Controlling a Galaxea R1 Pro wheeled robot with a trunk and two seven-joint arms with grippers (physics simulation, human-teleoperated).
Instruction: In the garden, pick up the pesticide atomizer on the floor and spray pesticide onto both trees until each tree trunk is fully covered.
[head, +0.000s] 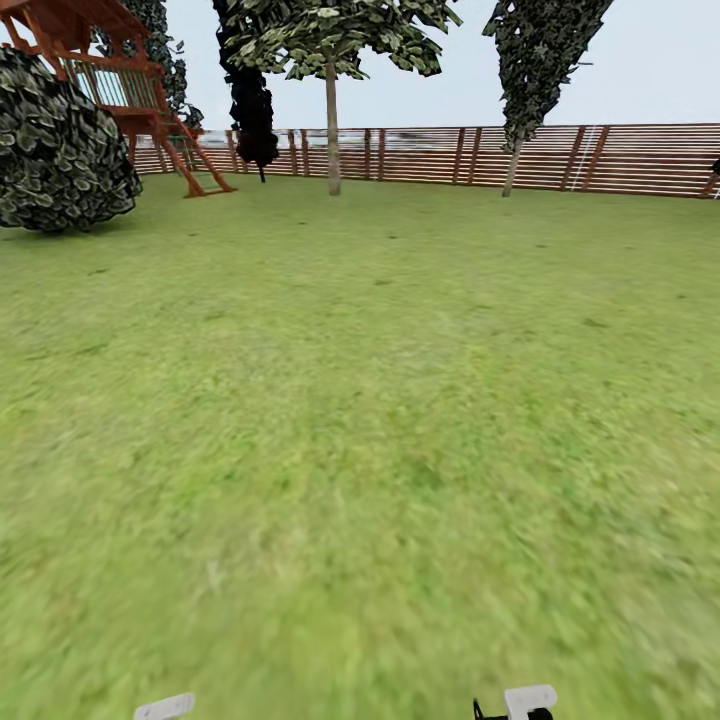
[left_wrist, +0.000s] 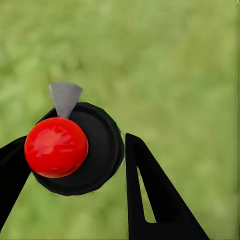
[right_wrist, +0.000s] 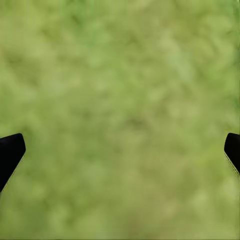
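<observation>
At the far left of the head view a round dark-leaved bush (head: 62, 150) sits on the grass, with a red-brown wooden play tower (head: 120, 85) just behind it. Further right, a dark narrow conifer (head: 252, 110) stands near the slatted wooden fence (head: 600, 158), then a tree with a pale bare trunk (head: 332, 125), and well to its right a second thin-trunked tree (head: 512, 165). The lawn (head: 380, 420) spreads wide before the robot.

In the left wrist view the left tool (left_wrist: 75, 160) is closed around the pesticide atomizer (left_wrist: 80, 150), a black round body with a red ball top and a grey nozzle. In the right wrist view the right tool (right_wrist: 120, 152) hangs spread wide over grass, holding nothing.
</observation>
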